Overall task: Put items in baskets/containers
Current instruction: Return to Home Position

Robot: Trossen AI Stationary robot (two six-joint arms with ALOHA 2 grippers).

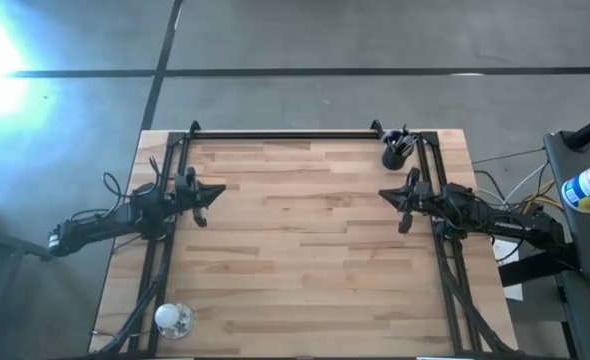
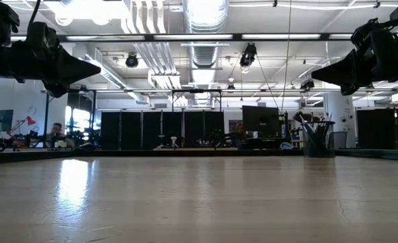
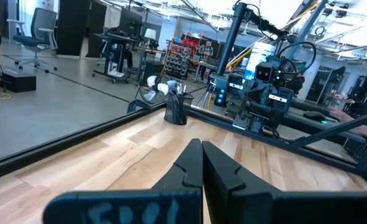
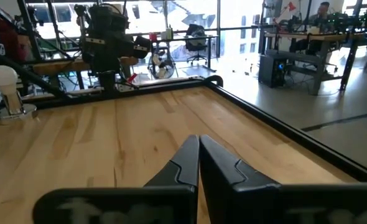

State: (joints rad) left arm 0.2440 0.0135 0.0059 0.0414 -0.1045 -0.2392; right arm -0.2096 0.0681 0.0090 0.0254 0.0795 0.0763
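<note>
- Wooden worktop (image 1: 305, 250), black rails along edges.
- Left tool (image 1: 218, 191): fingers together, empty, raised over worktop's left side, pointing twd centre.
- Right tool (image 1: 385, 193): fingers together, empty, raised over right side, facing left tool, well apart.
- White bulb-like object (image 1: 173, 319) on clear base: corner on left arm's side, bottom of high view.
- Black cup (image 1: 393, 157): far right corner, near right tool.
- Pens and other desk tools: standing in cup.

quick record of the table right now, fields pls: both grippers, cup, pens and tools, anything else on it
left gripper: shut, empty, over the table's left side
right gripper: shut, empty, over the right side, close to the cup
cup: dark, upright, top right corner in the high view
pens and tools: standing in the cup, none seen loose
white bulb-like object: bottom left corner
table: light wood
</note>
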